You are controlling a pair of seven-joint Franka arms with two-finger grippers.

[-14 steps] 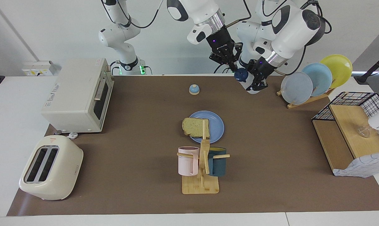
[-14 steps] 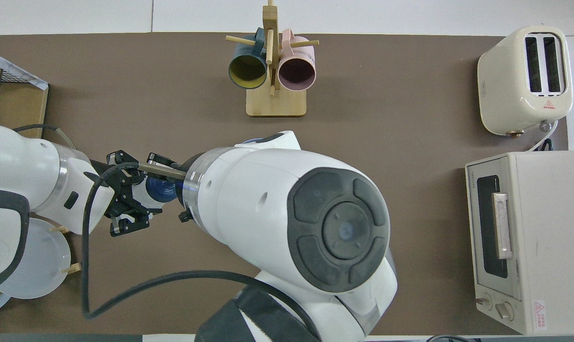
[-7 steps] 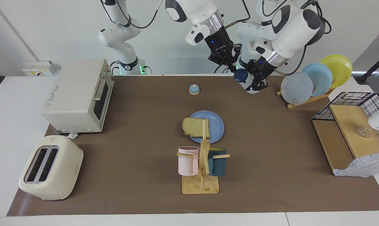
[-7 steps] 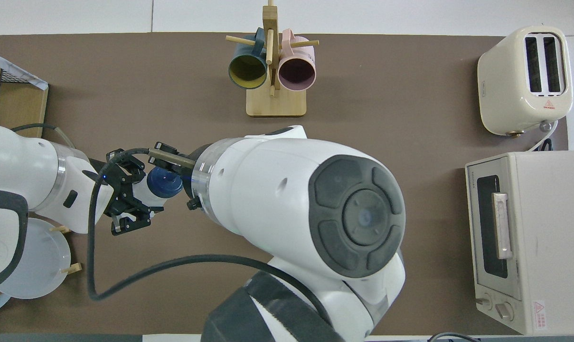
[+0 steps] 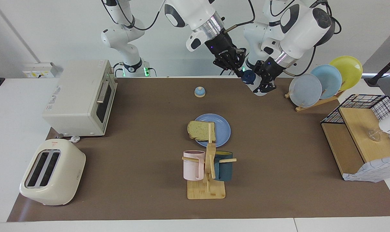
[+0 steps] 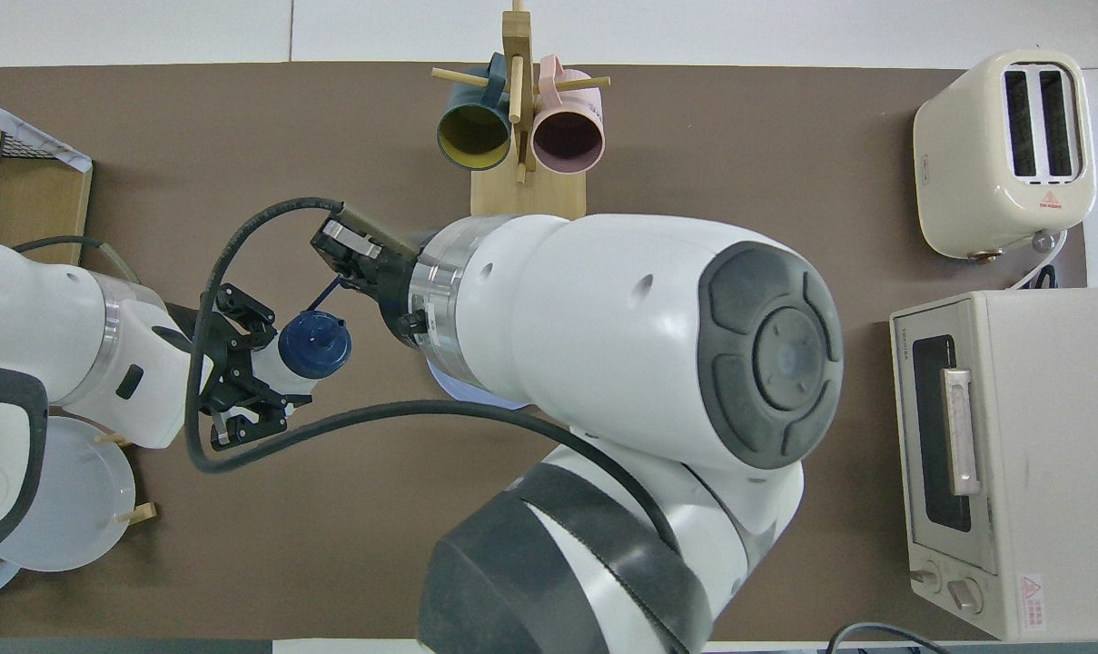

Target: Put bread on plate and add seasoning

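The bread [image 5: 198, 130] lies on the blue plate [image 5: 221, 129], overhanging the rim toward the right arm's end. In the overhead view the right arm hides the bread and leaves only a sliver of the plate [image 6: 458, 392]. My left gripper [image 5: 263, 84] [image 6: 256, 374] is shut on the seasoning [image 5: 258, 91] [image 6: 285, 368], held tilted above the table near the plate rack. The navy cap [image 5: 248, 77] [image 6: 314, 343] is on the bottle. My right gripper [image 5: 240, 71] [image 6: 338, 276] is just above the cap, shut on its thin loop [image 6: 325, 292].
A small blue bell [image 5: 199, 91] sits nearer to the robots than the plate, and a mug stand [image 5: 206, 190] with two mugs farther. The plate rack [image 5: 324, 82] and a wire shelf [image 5: 362, 135] are at the left arm's end. An oven [image 5: 82, 96] and toaster [image 5: 53, 172] are at the right arm's end.
My right gripper has risen and drawn away from the cap, and the loop now stretches between them. The left gripper and the bottle have barely moved.
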